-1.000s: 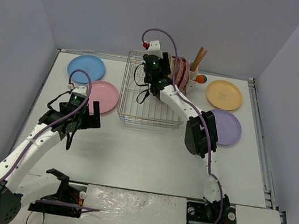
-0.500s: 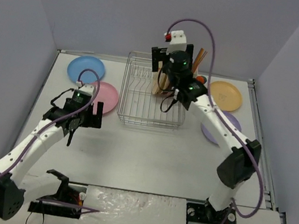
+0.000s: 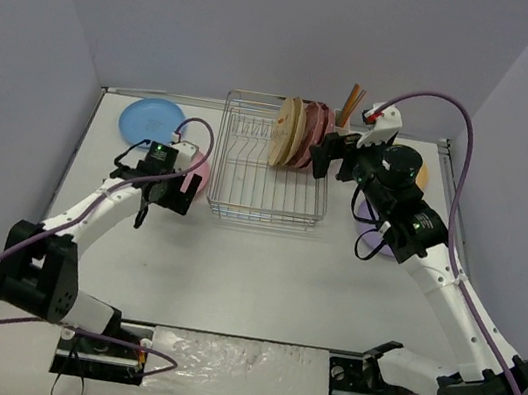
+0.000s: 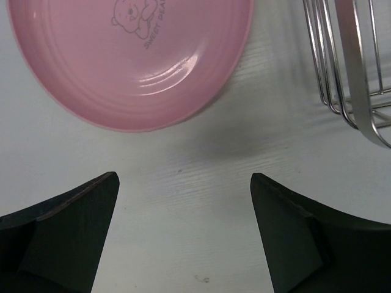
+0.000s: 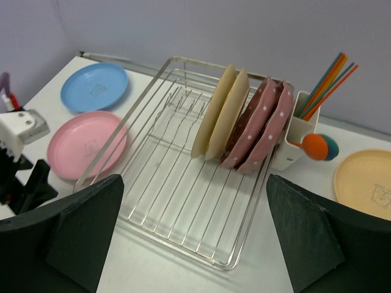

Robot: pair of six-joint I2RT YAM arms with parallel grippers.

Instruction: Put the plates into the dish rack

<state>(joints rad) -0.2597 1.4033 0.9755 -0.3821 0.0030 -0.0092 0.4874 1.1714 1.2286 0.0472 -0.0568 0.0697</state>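
Plates update: neither gripper has one. The left gripper [image 4: 183,178] is spread wide with only bare table [image 4: 183,244] between its fingers, pointing down just short of the pink plate [image 4: 128,61], with a corner of the dish rack [image 4: 357,91] off to one side. The right gripper [image 5: 194,180] is wide open too and empty, up in the air over the rack. In the rack, 2 beige plates [image 5: 223,113] and 2 dotted dark-pink plates [image 5: 259,122] stand on edge at the end by the white cup [image 5: 296,137]. The blue plate [image 5: 95,85] and orange-yellow plate [image 5: 369,183] lie flat on the table.
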